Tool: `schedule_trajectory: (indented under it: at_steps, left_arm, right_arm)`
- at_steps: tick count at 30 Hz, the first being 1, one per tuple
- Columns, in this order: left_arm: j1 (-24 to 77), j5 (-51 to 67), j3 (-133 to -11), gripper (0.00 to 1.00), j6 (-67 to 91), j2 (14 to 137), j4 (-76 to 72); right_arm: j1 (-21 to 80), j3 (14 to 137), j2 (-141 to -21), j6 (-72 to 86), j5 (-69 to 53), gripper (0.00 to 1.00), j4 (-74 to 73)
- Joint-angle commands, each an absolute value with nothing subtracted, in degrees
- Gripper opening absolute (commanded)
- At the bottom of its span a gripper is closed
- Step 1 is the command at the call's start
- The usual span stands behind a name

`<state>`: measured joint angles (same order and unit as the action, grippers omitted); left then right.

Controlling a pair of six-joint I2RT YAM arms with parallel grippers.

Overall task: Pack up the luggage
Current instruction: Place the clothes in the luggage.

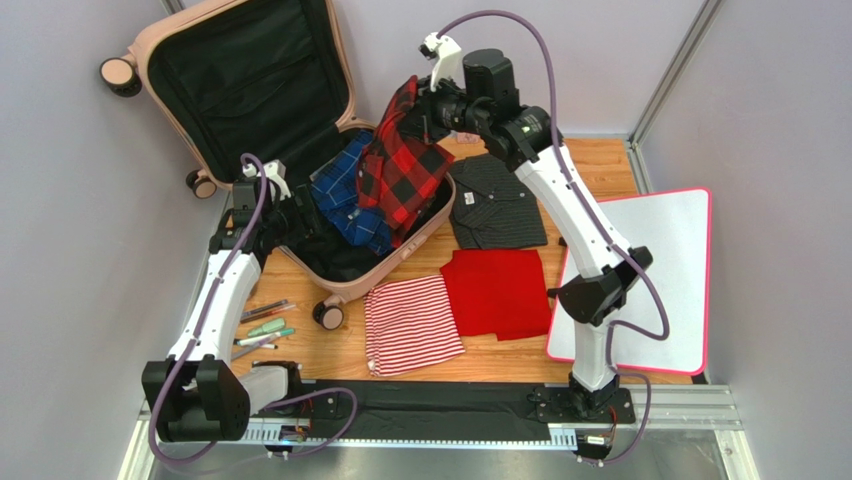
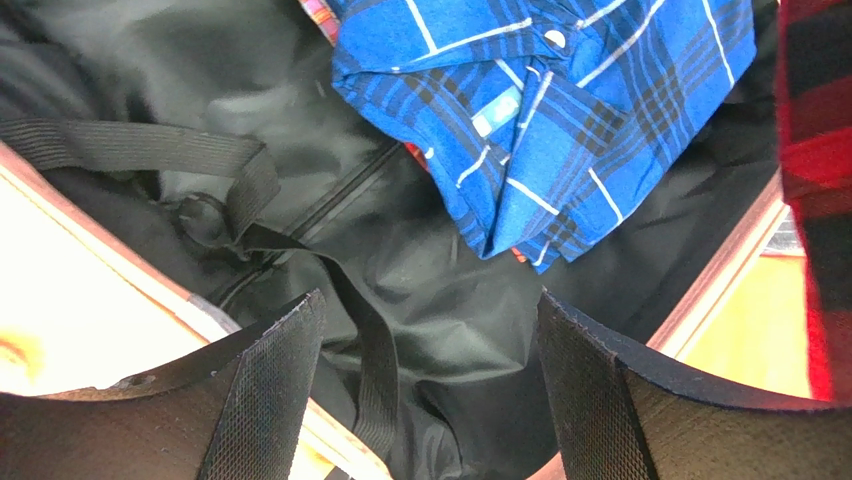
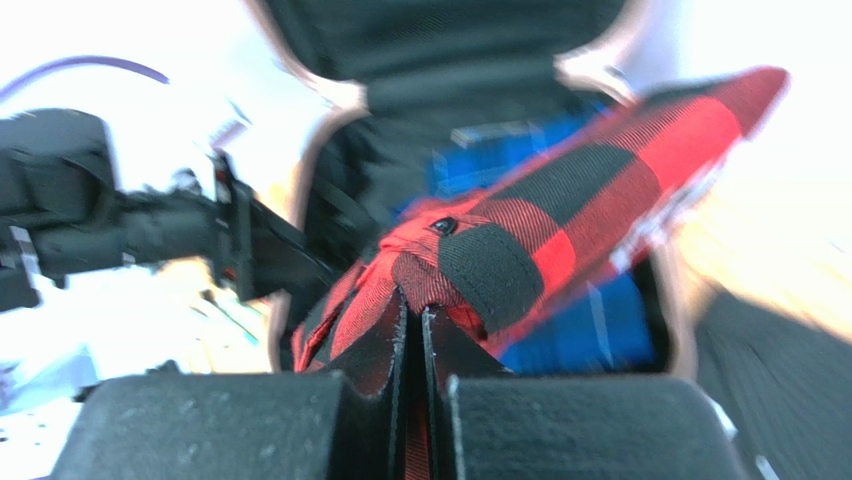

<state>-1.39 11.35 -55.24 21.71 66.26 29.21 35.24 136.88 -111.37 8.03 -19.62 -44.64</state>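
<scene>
Luggage lies open at the rear left of the table, lid propped against the wall, and in its lower half we see a blue checked shirt with a red checked shirt draped partly over it. We find the right gripper clenched on the top edge of the red checked shirt, holding that end raised above the case. The left gripper hangs released, jaws wide and grasping nothing, over the black lining inside the case.
</scene>
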Motion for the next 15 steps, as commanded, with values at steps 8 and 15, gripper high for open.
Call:
schedule_trajectory:
  at_steps: [8, 15]
  left_arm:
    - [-2.11, 8.26, -57.04, 0.84, 22.06, 62.75, 30.32]
    - [-2.02, 11.50, -54.67, 0.84, 23.82, 63.10, 27.43]
  right_arm:
    - [36.92, 141.15, -127.52, 19.60, -41.92, 0.00, -19.25]
    - [32.79, 131.67, -128.59, 18.73, -39.04, 0.00, -19.69]
